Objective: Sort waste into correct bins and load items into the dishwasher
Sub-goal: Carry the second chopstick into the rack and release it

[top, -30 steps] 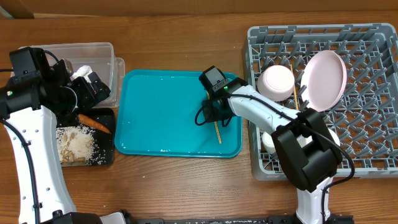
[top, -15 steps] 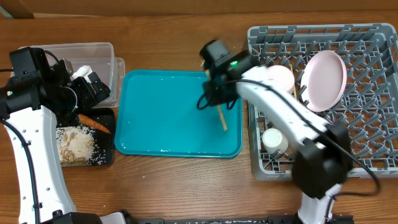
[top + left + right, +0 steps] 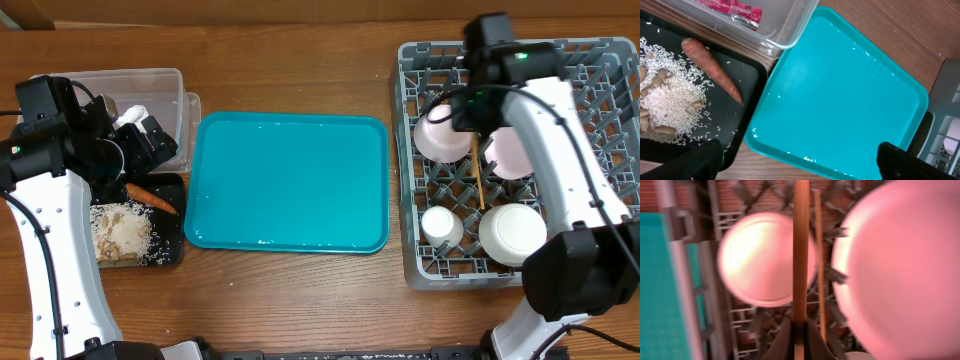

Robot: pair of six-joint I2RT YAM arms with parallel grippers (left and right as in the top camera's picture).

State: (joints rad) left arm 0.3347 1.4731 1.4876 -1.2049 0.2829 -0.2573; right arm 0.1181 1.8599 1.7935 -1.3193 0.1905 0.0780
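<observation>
My right gripper [image 3: 472, 120] hangs over the grey dishwasher rack [image 3: 600, 220], shut on a wooden chopstick [image 3: 800, 255] that points between a white bowl [image 3: 440, 135] and the large plate [image 3: 512, 152]. A second chopstick [image 3: 818, 255] lies in the rack beside it. A cup [image 3: 441, 225] and another bowl [image 3: 512, 232] stand in the rack's front. My left gripper [image 3: 802, 165] is open and empty above the bins. The carrot [image 3: 712, 67] and rice [image 3: 665, 100] lie in the black tray [image 3: 172, 250]. The red wrapper [image 3: 735, 7] and tissue [image 3: 130, 112] are in the clear tub [image 3: 150, 85].
The teal tray [image 3: 285, 180] lies between the bins and the rack, holding only a few stray rice grains [image 3: 860, 50]. The left arm's white link [image 3: 50, 260] runs along the table's left side. The right arm [image 3: 560, 150] arches over the rack.
My right gripper has lifted the chopstick off the teal tray and carried it right, over the rack. The left arm has not moved.
</observation>
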